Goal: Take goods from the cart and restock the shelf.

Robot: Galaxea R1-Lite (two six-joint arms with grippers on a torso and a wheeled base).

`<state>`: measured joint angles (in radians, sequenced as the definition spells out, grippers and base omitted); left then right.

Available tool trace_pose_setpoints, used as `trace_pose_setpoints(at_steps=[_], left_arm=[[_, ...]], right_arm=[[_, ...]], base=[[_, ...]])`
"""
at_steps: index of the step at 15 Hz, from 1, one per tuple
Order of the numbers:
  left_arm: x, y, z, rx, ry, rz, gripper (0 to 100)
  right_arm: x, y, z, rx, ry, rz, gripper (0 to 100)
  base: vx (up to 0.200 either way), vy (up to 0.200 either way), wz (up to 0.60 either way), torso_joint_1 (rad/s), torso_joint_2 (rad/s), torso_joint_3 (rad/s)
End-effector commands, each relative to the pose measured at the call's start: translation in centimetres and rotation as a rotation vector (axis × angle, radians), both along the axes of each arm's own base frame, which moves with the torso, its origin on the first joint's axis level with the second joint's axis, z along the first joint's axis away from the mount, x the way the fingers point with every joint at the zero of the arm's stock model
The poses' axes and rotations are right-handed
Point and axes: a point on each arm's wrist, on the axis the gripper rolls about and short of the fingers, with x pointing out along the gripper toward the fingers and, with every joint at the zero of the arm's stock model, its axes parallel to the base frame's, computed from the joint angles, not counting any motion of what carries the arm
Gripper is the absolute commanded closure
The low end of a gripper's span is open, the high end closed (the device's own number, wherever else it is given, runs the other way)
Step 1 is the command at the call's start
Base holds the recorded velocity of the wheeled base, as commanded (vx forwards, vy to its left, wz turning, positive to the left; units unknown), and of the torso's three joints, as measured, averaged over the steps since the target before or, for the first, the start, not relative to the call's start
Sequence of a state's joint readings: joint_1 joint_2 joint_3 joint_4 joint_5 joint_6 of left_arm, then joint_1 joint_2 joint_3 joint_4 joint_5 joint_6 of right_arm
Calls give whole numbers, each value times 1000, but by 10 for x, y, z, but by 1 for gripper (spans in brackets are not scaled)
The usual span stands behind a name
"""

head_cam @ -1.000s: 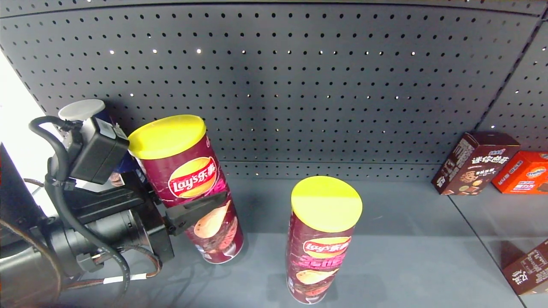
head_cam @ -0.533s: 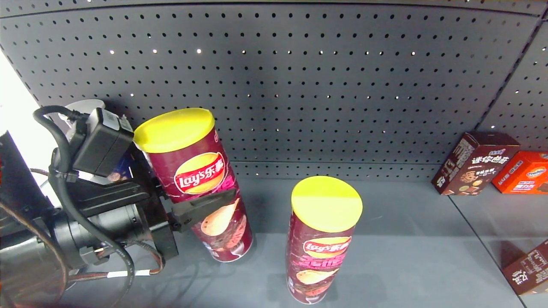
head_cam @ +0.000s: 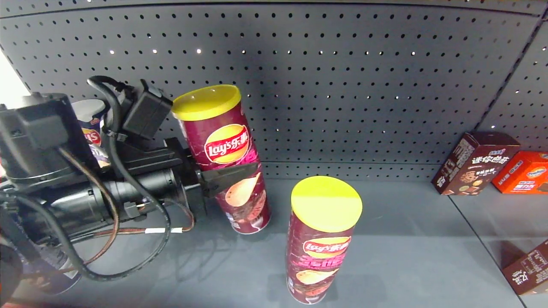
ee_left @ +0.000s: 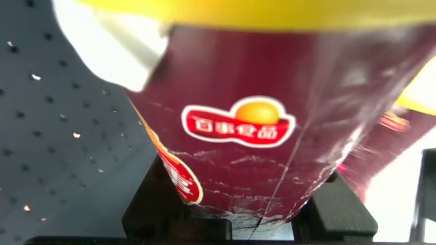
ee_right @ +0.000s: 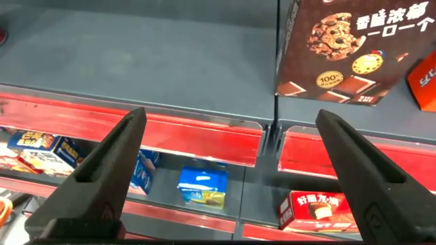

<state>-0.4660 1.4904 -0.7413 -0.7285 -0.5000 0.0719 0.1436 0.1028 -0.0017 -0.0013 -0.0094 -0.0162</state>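
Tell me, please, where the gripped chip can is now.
Head view, left of centre: the gripped chip can is tilted near the pegboard, behind and left of the standing chip can.

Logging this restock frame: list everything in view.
held chip can: 1, maroon, yellow lid, tilted in left tool
standing chip can: 1, maroon, yellow lid, shelf centre
blue chip can: 1, blue, pale lid, shelf far left
cookie box: 1, brown, shelf right
orange box: 1, orange, beside cookie box
dark box: 1, red-brown, shelf front right
small boxes: several, blue, red, lower shelves
pegboard: 1, dark grey, behind shelf
left tool: 1, black, shut on held chip can
right tool: 1, black, open, facing shelf edge
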Motion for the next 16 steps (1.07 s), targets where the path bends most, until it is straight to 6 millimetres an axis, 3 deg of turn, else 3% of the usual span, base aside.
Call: trace_pose_setpoints(at_steps=[1,7,12,16], left_arm=[[21,-9,-9,3,2,6,100],[43,-18,-18,69,1,78,100],[58,-34,-5,55,-27,62,100],[76,-48,-12,70,-27,42,100]], right_arm=[[0,0,0,-1,3,1,0],[0,0,0,-1,3,2,0],[0,0,0,-1,3,1,0],[0,0,0,-1,3,1,0]], base=[[0,0,0,0,0,0],[0,0,0,0,0,0],[0,0,0,0,0,0],[0,0,0,0,0,0]])
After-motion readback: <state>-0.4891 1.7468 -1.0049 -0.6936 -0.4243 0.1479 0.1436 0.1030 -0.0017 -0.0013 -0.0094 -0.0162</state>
